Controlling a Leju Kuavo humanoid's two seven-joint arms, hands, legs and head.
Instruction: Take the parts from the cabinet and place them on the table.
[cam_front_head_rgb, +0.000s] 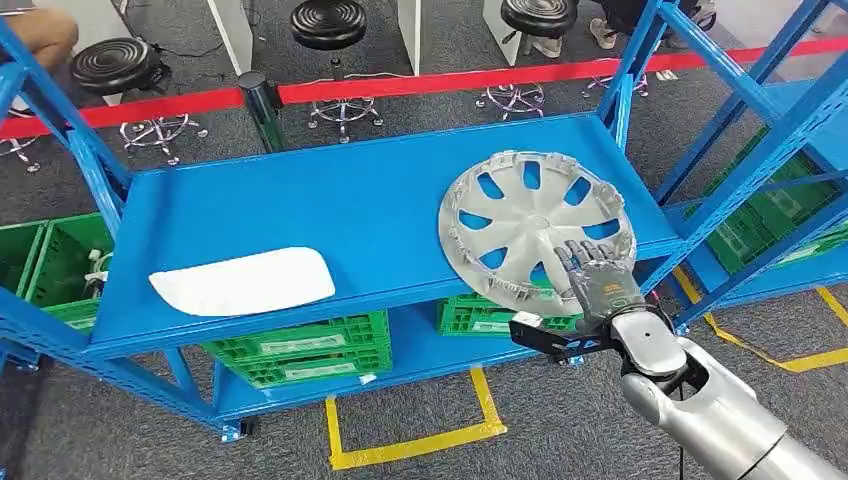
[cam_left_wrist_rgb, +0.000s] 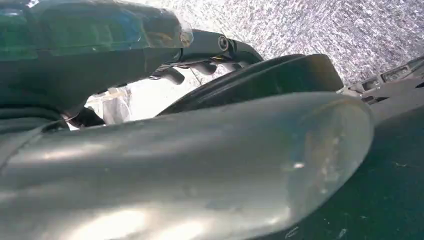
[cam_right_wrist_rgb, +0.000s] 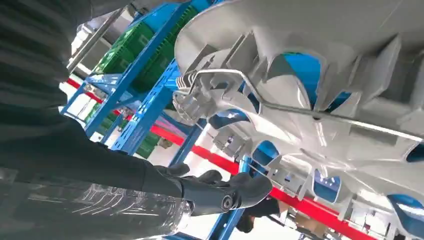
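Silver plastic hubcap (cam_front_head_rgb: 535, 225) with cut-out spokes lies on the right of the blue metal shelf (cam_front_head_rgb: 330, 200), its near edge overhanging; my right hand (cam_front_head_rgb: 592, 278) rests on that near rim, whether gripping I cannot tell. A flat white panel (cam_front_head_rgb: 243, 281) waits near left. I judge nothing moved to the table yet.

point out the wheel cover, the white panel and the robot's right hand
wheel cover (cam_front_head_rgb: 530, 215), head view, on its central hub
white panel (cam_front_head_rgb: 245, 281), head view, on the middle of its flat face
right hand (cam_front_head_rgb: 598, 280), head view, on the back of the hand
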